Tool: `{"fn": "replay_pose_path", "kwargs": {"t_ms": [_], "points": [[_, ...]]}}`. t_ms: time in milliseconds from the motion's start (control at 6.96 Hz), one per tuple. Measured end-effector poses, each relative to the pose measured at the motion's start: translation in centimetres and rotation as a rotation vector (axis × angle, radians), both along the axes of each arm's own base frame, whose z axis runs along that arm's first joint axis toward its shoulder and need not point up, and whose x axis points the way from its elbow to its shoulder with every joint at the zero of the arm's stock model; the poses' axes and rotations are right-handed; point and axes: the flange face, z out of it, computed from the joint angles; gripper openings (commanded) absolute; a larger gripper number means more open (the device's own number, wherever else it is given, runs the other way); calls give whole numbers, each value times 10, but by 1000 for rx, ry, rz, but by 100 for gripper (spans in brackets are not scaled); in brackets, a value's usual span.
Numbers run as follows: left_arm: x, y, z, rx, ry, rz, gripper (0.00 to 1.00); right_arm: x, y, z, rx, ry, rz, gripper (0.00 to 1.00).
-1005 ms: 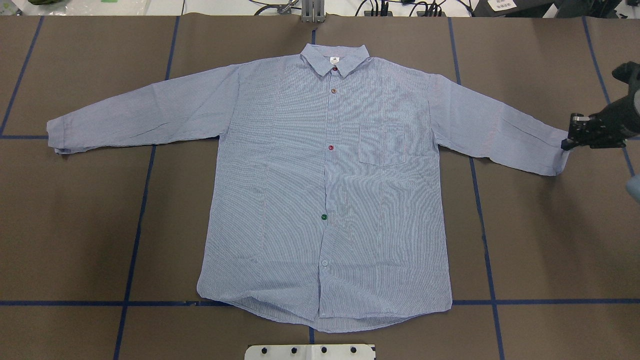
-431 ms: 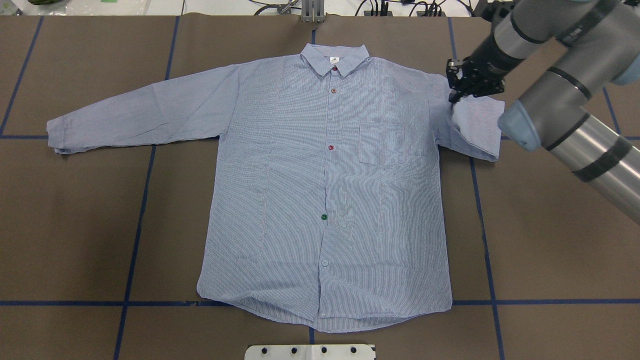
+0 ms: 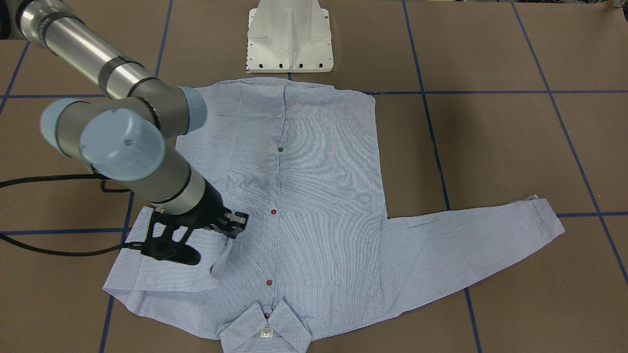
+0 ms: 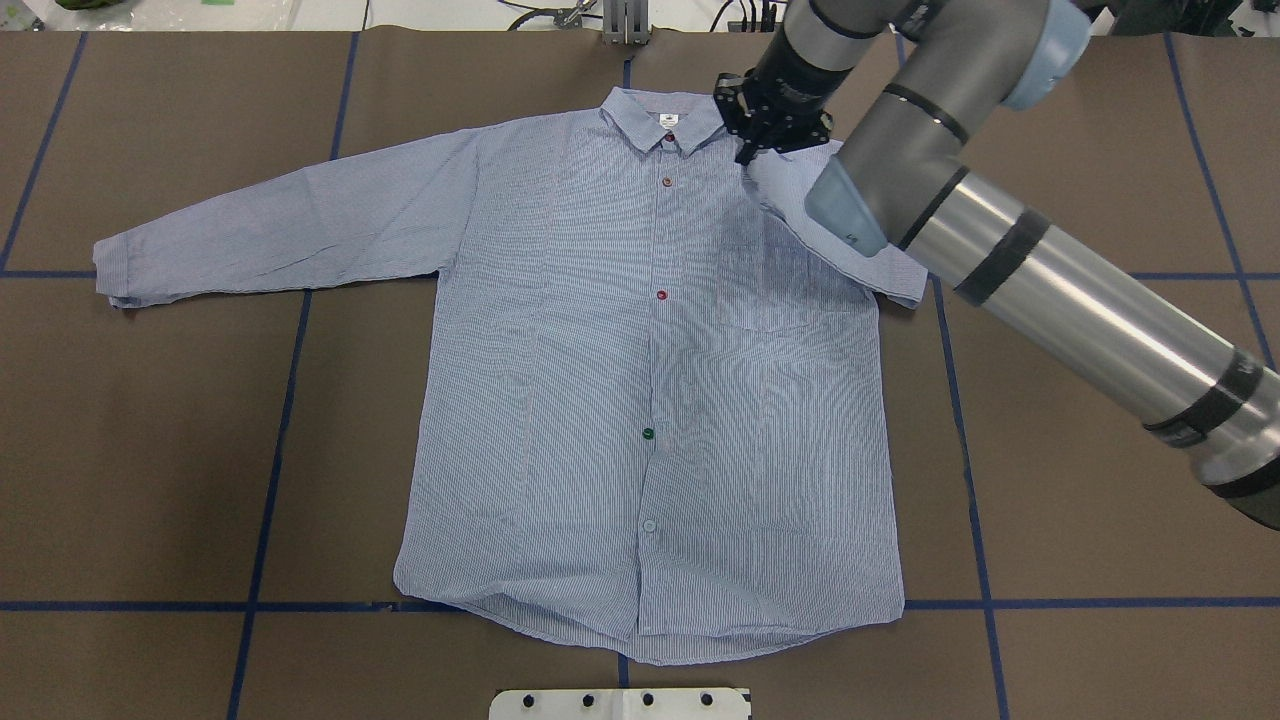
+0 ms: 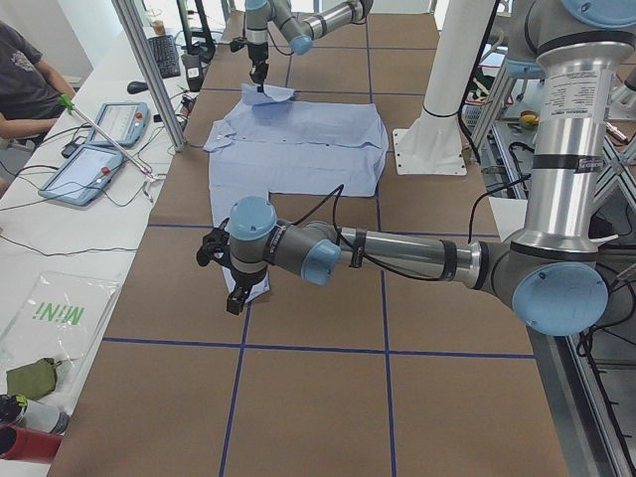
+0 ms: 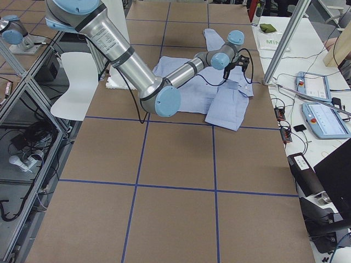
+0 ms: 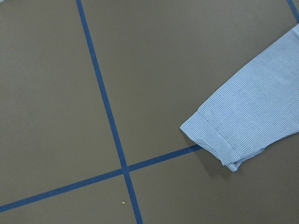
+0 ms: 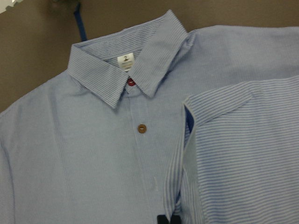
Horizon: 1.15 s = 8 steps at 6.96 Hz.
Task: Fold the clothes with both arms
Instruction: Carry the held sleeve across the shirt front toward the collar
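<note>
The light blue striped shirt (image 4: 600,400) lies flat and buttoned, collar at the far edge. My right gripper (image 4: 748,152) is shut on the cuff of the shirt's own left sleeve (image 4: 860,260) and holds it just above the chest, beside the collar (image 8: 126,70). That sleeve is folded back over the shoulder and pocket. The front view shows the same grip (image 3: 223,242). The other sleeve (image 4: 270,235) lies stretched out. My left gripper (image 5: 231,293) hovers by its cuff (image 7: 219,140); I cannot tell whether it is open or shut.
Brown table cover with blue tape lines (image 4: 270,450). The white mounting base (image 3: 289,37) stands at the near table edge by the shirt hem. A side table with tablets (image 5: 94,149) and a seated person runs along the far side.
My right gripper has carried the sleeve cuff from the far right across to beside the collar. The sleeve went from stretched out to folded over the chest.
</note>
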Motion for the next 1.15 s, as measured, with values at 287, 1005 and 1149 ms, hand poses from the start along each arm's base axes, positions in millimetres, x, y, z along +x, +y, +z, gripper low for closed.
{"fn": "replay_pose_path", "kwargs": {"t_ms": [287,1005,1149], "points": [[0,1,0,0,0,0,99,-66,19,-49,14,-13,63,0],[0,3,2,-2,1,1,99,-118,45,-74,64,-27,66,0],[0,3,2,-3,2,1,99,-120,47,-75,72,-34,66,0]]}}
